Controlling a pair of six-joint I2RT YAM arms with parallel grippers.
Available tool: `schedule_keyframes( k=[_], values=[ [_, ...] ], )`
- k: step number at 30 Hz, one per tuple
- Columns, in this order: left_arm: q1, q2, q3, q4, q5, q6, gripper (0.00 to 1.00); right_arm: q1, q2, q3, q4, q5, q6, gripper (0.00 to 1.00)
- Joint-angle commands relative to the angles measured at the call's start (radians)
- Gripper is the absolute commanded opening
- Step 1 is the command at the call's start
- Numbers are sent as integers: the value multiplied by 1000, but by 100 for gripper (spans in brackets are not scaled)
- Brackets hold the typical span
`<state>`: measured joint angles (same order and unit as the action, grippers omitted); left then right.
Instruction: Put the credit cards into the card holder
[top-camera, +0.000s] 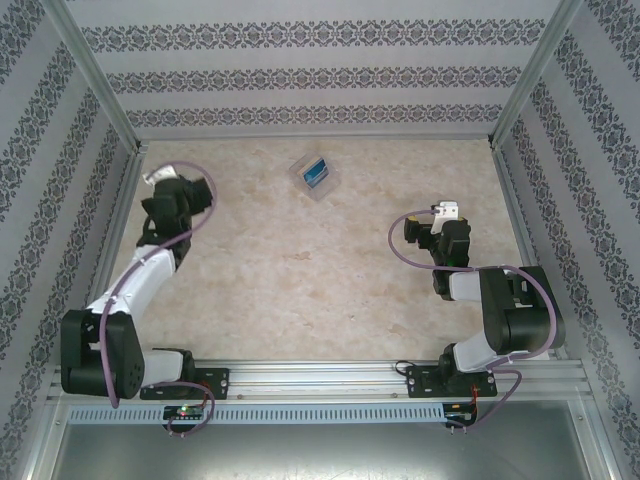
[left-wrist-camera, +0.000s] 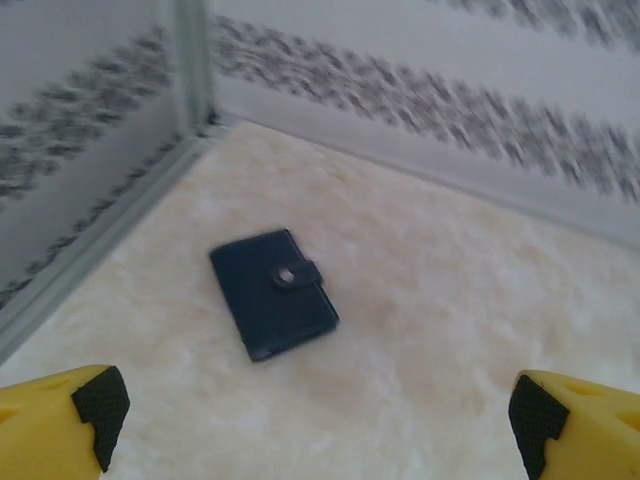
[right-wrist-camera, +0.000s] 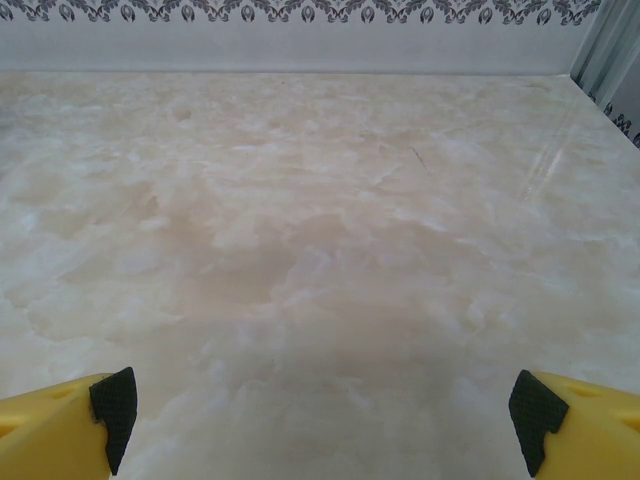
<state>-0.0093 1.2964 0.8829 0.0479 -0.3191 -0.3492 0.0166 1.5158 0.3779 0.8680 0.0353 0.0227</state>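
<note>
At the bottom of the top view a metal rail (top-camera: 320, 378) carries both arm bases. The left arm (top-camera: 135, 285) rises along the left edge of the frame and bends toward the upper left. The right arm (top-camera: 505, 315) sits at the lower right and reaches up to mid-right. Both stand over a pale marbled table (top-camera: 300, 290).

In the left wrist view the left gripper (left-wrist-camera: 316, 420) has its jaws spread wide. Its yellow fingers with black pads (left-wrist-camera: 98, 410) sit in the two bottom corners of the frame, with only bare table between them. Beyond them, left of centre, the card holder (left-wrist-camera: 272, 293) lies flat and folded shut. It is dark navy, with its clasp tab (left-wrist-camera: 297, 274) snapped across the front. It is well apart from the fingers and lies toward the upper-left corner, where a metal post (left-wrist-camera: 192, 60) joins two patterned walls (left-wrist-camera: 420, 60).

In the right wrist view the right gripper (right-wrist-camera: 322, 415) is likewise spread wide and holds nothing. Its pads (right-wrist-camera: 532, 415) sit at the bottom corners over bare table that runs to the back wall (right-wrist-camera: 300, 45).

Farther up in the top view, just above centre, a transparent case (top-camera: 327, 188) lies on the table at an angle, between the two arms' ends. A blue credit card (top-camera: 315, 172) is inside it. Whether more cards lie under it cannot be told.
</note>
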Motion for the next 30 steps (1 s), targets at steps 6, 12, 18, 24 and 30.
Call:
schedule_keyframes(
  k=[6,12,18,24,30],
  values=[
    [74,349,387,-522,65,-246,99,-3,-4,12,22,-14,6,98],
    [140,629,710,-673,142,-340,99,-3,-5,11,22,-14,4,98],
    [207,831,917,-711,219,-312,100,-3,-4,10,22,-15,3,98],
    [270,968,998,-719,316,-263,79,-3,-5,12,21,-15,4,98],
    [278,1035,1025,-721,362,-214,74,-3,-4,12,20,-14,5,98]
  ],
)
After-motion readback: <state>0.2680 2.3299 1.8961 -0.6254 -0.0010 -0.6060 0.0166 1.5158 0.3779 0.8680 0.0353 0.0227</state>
